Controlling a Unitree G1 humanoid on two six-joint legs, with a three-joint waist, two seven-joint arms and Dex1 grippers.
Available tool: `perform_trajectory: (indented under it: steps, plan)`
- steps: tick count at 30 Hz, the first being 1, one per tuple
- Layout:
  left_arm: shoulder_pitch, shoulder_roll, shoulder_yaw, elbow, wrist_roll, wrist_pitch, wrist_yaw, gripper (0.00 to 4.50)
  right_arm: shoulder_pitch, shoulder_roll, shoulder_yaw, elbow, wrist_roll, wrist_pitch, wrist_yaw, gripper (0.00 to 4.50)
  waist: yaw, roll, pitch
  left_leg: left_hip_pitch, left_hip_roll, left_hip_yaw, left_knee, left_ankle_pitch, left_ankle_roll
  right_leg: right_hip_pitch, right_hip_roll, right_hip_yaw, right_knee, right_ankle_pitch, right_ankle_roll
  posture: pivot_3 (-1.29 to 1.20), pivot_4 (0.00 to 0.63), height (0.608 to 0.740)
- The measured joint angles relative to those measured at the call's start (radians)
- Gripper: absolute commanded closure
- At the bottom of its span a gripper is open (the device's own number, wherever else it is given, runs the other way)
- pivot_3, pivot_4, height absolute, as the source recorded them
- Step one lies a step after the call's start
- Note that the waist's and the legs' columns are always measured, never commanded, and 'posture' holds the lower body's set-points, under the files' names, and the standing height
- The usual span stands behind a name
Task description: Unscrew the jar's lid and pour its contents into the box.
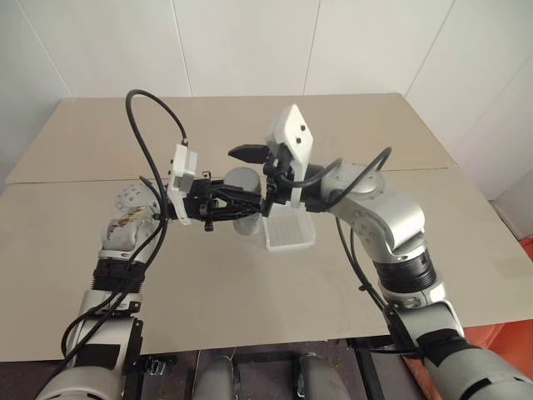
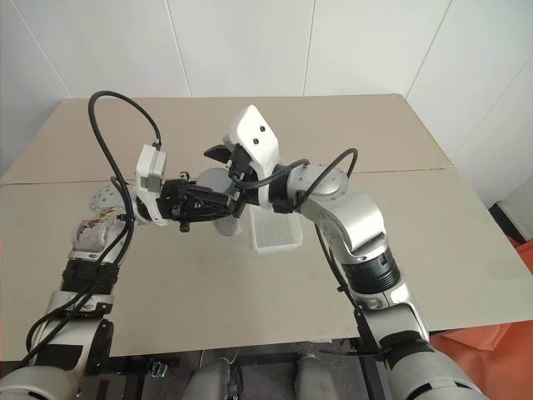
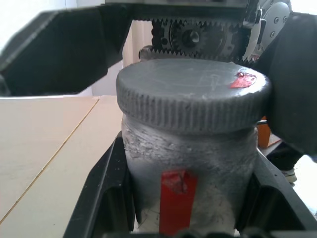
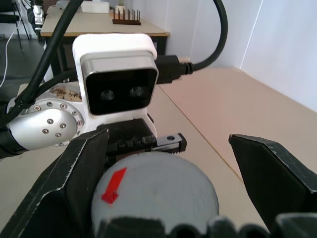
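Above the counter (image 1: 250, 283), one jar (image 3: 188, 163), clamped by left fingers (image 3: 111, 198); right fingers (image 4: 74, 178) apart around one lid (image 3: 193, 99); one box (image 1: 290, 233) at 4 o'clock.

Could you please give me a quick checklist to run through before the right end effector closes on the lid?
1. Jar clamped in left end effector: ok.
2. Lid on the jar: ok.
3. Right end effector open, a finger on each side of the lid: ok.
4. Right fingers touching the lid: cannot tell.
5. Box on the table, below the jar: ok.
6. Contents inside the jar: cannot tell.
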Motion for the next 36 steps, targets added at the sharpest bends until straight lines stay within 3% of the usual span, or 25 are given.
perform_trajectory:
  steps: [12, 17, 22, 32, 36]
  plan:
    - [0.039, 0.066, 0.02, -0.011, -0.006, 0.036, 0.025, 2.5, 0.037, -0.107, -0.011, -0.004, 0.039, 0.0, 0.06, 0.04, 0.001, 0.0, 0.0, 0.0, 0.0, 0.0, 0.0, 0.0, 0.0, 0.0, 0.0, 0.0, 0.0, 0.0, 0.0, 0.0, 0.15, 0.74]
    - [0.056, 0.097, 0.042, -0.065, -0.024, 0.043, -0.013, 2.5, 0.068, -0.192, -0.143, 0.037, 0.02, 0.0, 0.017, 0.04, 0.009, 0.0, 0.0, 0.0, -0.001, 0.0, 0.0, 0.0, 0.001, 0.0, -0.001, 0.0, -0.001, 0.0, 0.0, 0.0, 0.15, 0.74]
    - [0.057, 0.096, 0.04, -0.066, -0.024, 0.047, -0.021, 2.5, 0.101, -0.2, -0.16, 0.016, 0.024, 0.003, 0.023, 0.04, -0.002, 0.0, 0.0, 0.001, 0.0, 0.0, 0.0, 0.0, 0.0, 0.0, 0.0, 0.001, -0.001, 0.0, 0.0, 0.0, 0.15, 0.74]
    - [0.037, 0.01, 0.001, -0.037, 0.002, 0.02, 0.012, 2.5, 0.099, -0.169, -0.148, -0.166, 0.141, 0.049, 0.061, 0.04, 0.001, 0.0, 0.0, 0.0, -0.001, -0.001, 0.0, 0.0, 0.001, 0.001, 0.0, 0.0, -0.001, 0.0, 0.0, 0.0, 0.15, 0.74]
    - [0.034, -0.025, -0.009, -0.022, 0.019, -0.001, 0.017, 2.5, 0.096, -0.138, -0.081, -0.17, 0.125, 0.049, 0.045, 0.04, 0.001, 0.0, 0.0, 0.0, -0.001, 0.0, 0.0, 0.0, 0.001, 0.001, 0.0, 0.0, -0.001, 0.0, 0.0, 0.0, 0.15, 0.74]
